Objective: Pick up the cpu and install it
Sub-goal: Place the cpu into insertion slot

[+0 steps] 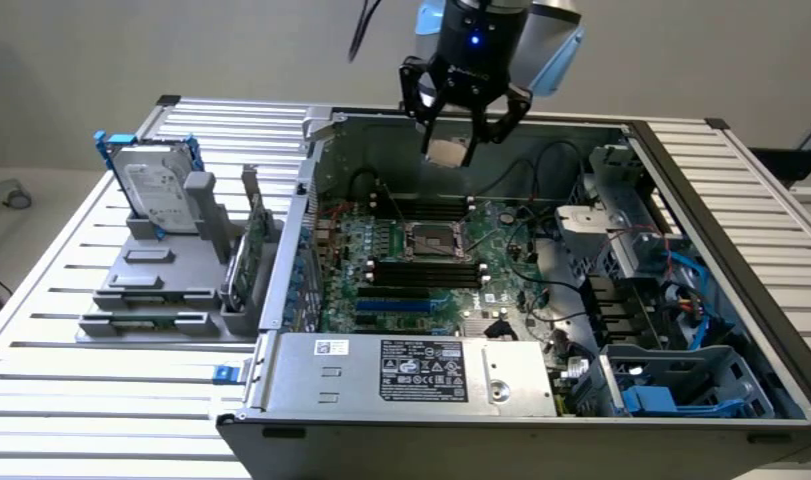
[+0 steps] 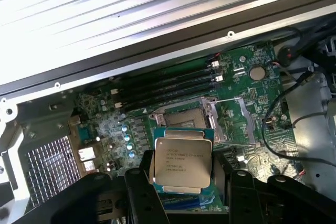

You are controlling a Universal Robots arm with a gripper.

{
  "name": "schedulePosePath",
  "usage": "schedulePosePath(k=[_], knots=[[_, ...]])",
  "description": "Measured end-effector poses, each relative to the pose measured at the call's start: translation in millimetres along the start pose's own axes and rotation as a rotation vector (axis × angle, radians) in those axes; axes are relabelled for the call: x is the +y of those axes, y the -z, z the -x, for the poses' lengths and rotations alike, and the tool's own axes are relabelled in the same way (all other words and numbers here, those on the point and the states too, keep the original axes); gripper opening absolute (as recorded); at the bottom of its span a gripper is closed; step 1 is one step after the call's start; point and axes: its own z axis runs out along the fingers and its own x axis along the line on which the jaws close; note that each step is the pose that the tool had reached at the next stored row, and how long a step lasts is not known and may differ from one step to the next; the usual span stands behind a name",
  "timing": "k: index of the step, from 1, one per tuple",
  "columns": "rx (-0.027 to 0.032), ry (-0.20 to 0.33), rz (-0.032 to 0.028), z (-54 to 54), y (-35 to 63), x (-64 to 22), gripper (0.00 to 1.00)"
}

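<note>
Wrist view: hand (image 2: 185,190) holds one cpu (image 2: 182,162) above one socket (image 2: 181,117)

cpu (image 2: 182,162): pale silver, dark print
gripper (image 1: 453,152): black
motherboard (image 2: 242,74): green
drive bracket (image 1: 102,150), nine o'clock: blue
table (image 1: 58,400): ribbed silver

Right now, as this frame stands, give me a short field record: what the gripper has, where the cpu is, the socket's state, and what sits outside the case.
gripper: gripper shut on the cpu, above the open computer case
cpu: cpu held in the air over the motherboard, not yet seated
socket: socket frame open, no chip in it
memory slots: memory slots black, empty, beside the socket
hard drive: hard drive upright in a grey stand, on the exterior view's left of the case
</note>
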Motion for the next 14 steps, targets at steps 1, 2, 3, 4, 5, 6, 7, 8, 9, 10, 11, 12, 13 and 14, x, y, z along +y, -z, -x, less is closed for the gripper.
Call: schedulePosePath(k=[1,2,3,4,5,6,7,8,9,10,11,12,13,14], knots=[[-0.0002,-0.018,0.0019,0.1,-0.8,0.0,0.54],[-0.0005,-0.036,0.0037,0.2,-1.5,0.0,0.54],[-0.0008,-0.054,0.0056,0.3,-2.3,0.0,0.54],[-0.001,-0.071,0.0074,0.4,-3.1,0.0,0.54],[-0.0013,-0.089,0.0094,0.5,-3.9,0.0,0.54],[-0.0016,-0.109,0.0114,0.5,-4.7,-0.1,0.54],[-0.0019,-0.127,0.0132,0.6,-5.5,-0.1,0.54],[-0.0021,-0.145,0.015,0.7,-6.3,-0.1,0.54],[-0.0024,-0.162,0.017,0.8,-7.2,-0.1,0.54],[-0.0026,-0.18,0.0189,0.8,-8.0,-0.1,0.54],[-0.0029,-0.199,0.0208,0.9,-8.8,-0.1,0.54],[-0.0032,-0.217,0.0226,1.0,-9.7,-0.1,0.54],[-0.0035,-0.236,0.0247,1.1,-10.6,-0.1,0.54],[-0.0037,-0.254,0.0264,1.2,-11.4,-0.2,0.54]])
